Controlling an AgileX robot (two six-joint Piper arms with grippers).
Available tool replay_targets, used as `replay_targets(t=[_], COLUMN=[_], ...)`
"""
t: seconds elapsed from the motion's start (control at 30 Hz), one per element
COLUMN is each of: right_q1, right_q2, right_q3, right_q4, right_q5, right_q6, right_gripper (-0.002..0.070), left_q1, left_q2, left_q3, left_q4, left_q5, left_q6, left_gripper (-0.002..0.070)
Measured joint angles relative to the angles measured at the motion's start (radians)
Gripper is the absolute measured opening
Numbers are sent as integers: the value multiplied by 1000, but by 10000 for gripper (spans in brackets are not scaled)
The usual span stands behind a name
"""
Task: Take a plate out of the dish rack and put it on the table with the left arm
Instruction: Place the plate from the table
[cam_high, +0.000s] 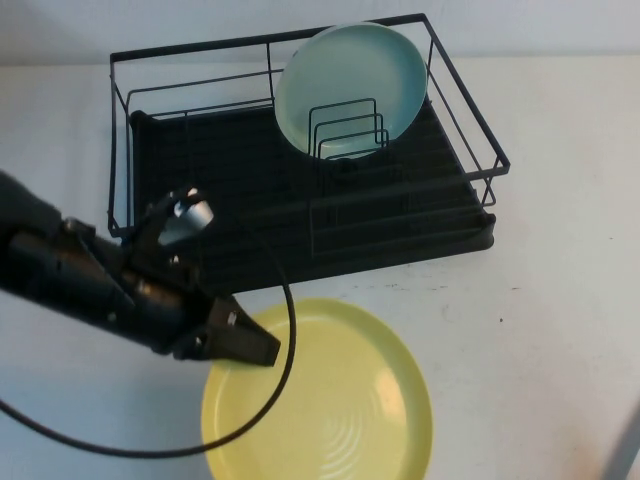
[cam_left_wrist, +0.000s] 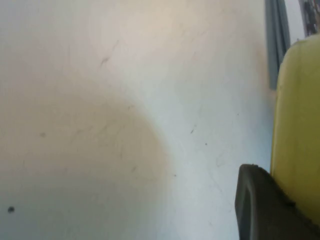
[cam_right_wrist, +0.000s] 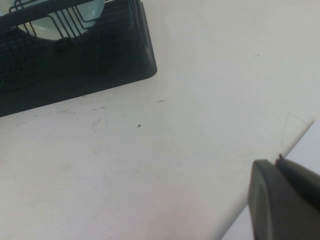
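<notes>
The pale yellow plate (cam_high: 330, 400) lies low over the white table (cam_high: 560, 280) at the front, in front of the black dish rack (cam_high: 250, 200). My left gripper (cam_high: 255, 348) sits at the plate's left rim and is shut on it. In the left wrist view one black finger (cam_left_wrist: 255, 205) presses against the yellow plate (cam_left_wrist: 297, 125); the other finger is hidden behind the plate. My right gripper (cam_right_wrist: 277, 162) is shut and empty, hovering over the table's right edge, away from the rack (cam_right_wrist: 100, 55).
A pale blue-green plate (cam_high: 350, 85) stands upright in the wire dividers at the rack's back right; it also shows in the right wrist view (cam_right_wrist: 50, 27). My left arm's black cable (cam_high: 285, 330) loops over the yellow plate.
</notes>
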Motion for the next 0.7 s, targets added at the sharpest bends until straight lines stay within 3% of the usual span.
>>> replay_targets(t=[0.13, 0.27, 0.47, 0.7], right_q1=[0, 0, 0, 0], right_q2=[0, 0, 0, 0], right_q3=[0, 0, 0, 0], right_q4=[0, 0, 0, 0], right_q5=[0, 0, 0, 0], right_q6=[0, 0, 0, 0], right_gripper=[-20, -20, -20, -20], left_q1=[0, 0, 0, 0], left_q2=[0, 43, 127, 188], left_q3=[204, 268, 270, 270], left_q4=[-134, -279, -554, -651], left_q5=[-221, -393, -411, -391], left_q6=[60, 117, 320, 494], left_gripper=[72, 72, 72, 84])
